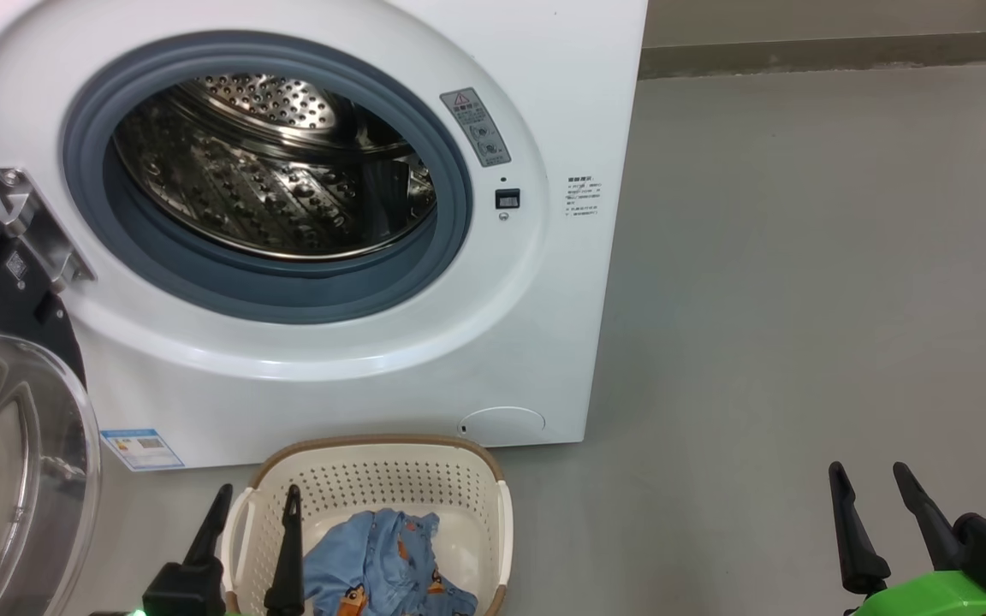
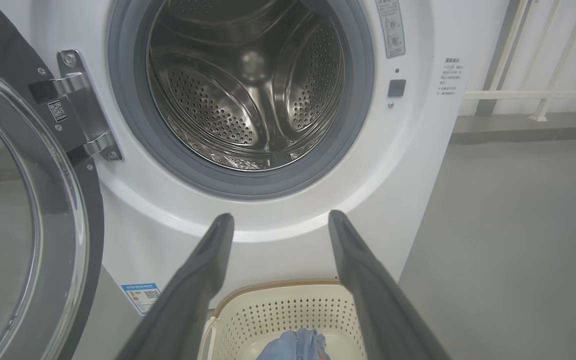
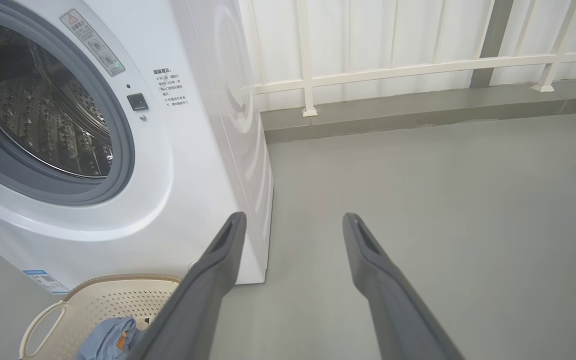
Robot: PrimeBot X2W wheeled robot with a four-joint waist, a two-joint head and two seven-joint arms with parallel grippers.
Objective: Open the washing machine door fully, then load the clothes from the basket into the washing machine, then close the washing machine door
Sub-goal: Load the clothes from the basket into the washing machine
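The white washing machine [image 1: 536, 282] stands with its steel drum [image 1: 275, 162] exposed. Its door [image 1: 5, 445] is swung out to the left, the clear glass bowl facing me. On the floor in front sits the cream basket [image 1: 390, 466] holding the light blue clothes [image 1: 386, 565]. My left gripper [image 1: 258, 496] is open, hovering at the basket's left rim with nothing between its fingers. My right gripper [image 1: 870, 475] is open over bare floor, well right of the basket. In the left wrist view the basket [image 2: 278, 310] and clothes [image 2: 295, 345] lie below the open left gripper [image 2: 280, 220].
Grey floor [image 1: 801, 299] stretches right of the machine. A low ledge and white railing [image 3: 418, 70] run along the back wall. The door's metal hinge [image 1: 35, 227] juts out at the machine's left side.
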